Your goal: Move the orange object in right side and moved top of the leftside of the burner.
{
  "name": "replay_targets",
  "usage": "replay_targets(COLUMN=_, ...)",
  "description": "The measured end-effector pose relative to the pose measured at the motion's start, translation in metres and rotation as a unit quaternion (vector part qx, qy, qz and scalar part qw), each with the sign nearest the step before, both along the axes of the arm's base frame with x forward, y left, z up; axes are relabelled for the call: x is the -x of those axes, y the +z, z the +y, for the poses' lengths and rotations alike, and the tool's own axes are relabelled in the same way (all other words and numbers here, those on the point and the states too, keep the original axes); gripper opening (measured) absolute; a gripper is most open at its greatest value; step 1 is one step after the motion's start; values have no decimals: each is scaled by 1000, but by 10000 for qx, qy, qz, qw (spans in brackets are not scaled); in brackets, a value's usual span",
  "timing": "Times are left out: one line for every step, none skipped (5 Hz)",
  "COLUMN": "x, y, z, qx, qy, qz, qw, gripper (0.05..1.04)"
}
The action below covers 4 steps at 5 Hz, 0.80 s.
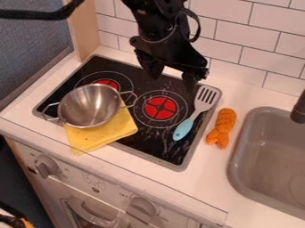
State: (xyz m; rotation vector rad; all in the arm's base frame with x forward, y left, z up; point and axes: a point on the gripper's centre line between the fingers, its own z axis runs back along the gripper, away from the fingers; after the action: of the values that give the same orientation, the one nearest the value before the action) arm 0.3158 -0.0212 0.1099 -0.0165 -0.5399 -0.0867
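Note:
The black gripper [173, 80] hangs over the back of the stove, its two fingers spread apart with nothing between them. An orange object [223, 127], knobbly and long, lies on the white counter between the stove's right edge and the sink, to the right of and nearer the front than the gripper. The black stovetop [156, 149] has two red-centred burners. The right burner [160, 108] is uncovered, in front of the gripper; the left burner [108, 83] is partly hidden by a metal pot.
The silver two-handled pot [89, 106] rests at the stove's left, partly over a yellow cloth [110, 133]. A blue-handled slotted spatula [195, 113] lies along the stove's right side. The grey sink [268, 156] is at the right, with a dark faucet [299, 109].

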Motion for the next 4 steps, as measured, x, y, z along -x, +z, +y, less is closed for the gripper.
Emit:
replay_targets(x=1, y=-9, z=-1, qx=42, qy=11, qz=148, qw=9999, gripper=1001)
replay_targets(x=-11, y=-11, z=-35, qx=300, qy=-352, qz=186, qw=9988, gripper=1001)
replay_targets(x=-23, y=-7, z=-53, qx=239, qy=-476, qz=250, qw=9983, gripper=1001)
replay_targets(x=-28, y=-11, z=-72, qx=328, qy=-389, qz=354, qw=9981, gripper=1001)
